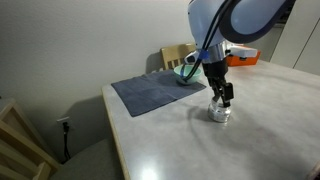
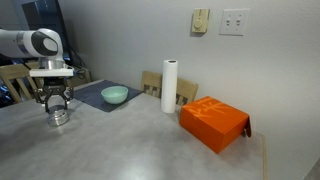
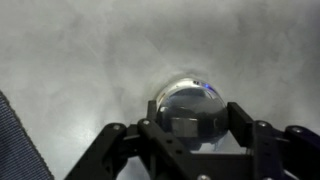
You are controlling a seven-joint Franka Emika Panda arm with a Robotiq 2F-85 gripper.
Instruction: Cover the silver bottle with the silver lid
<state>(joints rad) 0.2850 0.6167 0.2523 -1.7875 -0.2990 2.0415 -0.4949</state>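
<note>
In an exterior view the gripper (image 1: 220,97) is hanging at a slight tilt over the silver bottle (image 1: 220,113), which is standing upright on the bare grey table (image 1: 170,140), just off the edge of the blue-grey mat (image 1: 150,92). The fingers are pointing down at a slight slant. The fingertips are reaching the bottle's top, but the picture is too small to show any contact.

In an exterior view from farther off, the gripper (image 2: 57,101) is again sitting directly above the silver bottle (image 2: 60,118). This view is showing what the closer one crops or hides: the teal bowl (image 2: 114,95) resting on the mat (image 2: 92,97), a tall white cylinder (image 2: 170,86) and an orange box (image 2: 214,122), all well apart from the bottle and out of the arm's way.

The wrist view is looking down between the fingers, with the gripper (image 3: 195,122) straddling the silver bottle (image 3: 190,100). Only here is it plain that the bottle is centred between the jaws. Its top is reading as a shiny rounded surface, possibly the silver lid, though I cannot separate lid from bottle. The jaws are part-closed and most likely pinching it.
</note>
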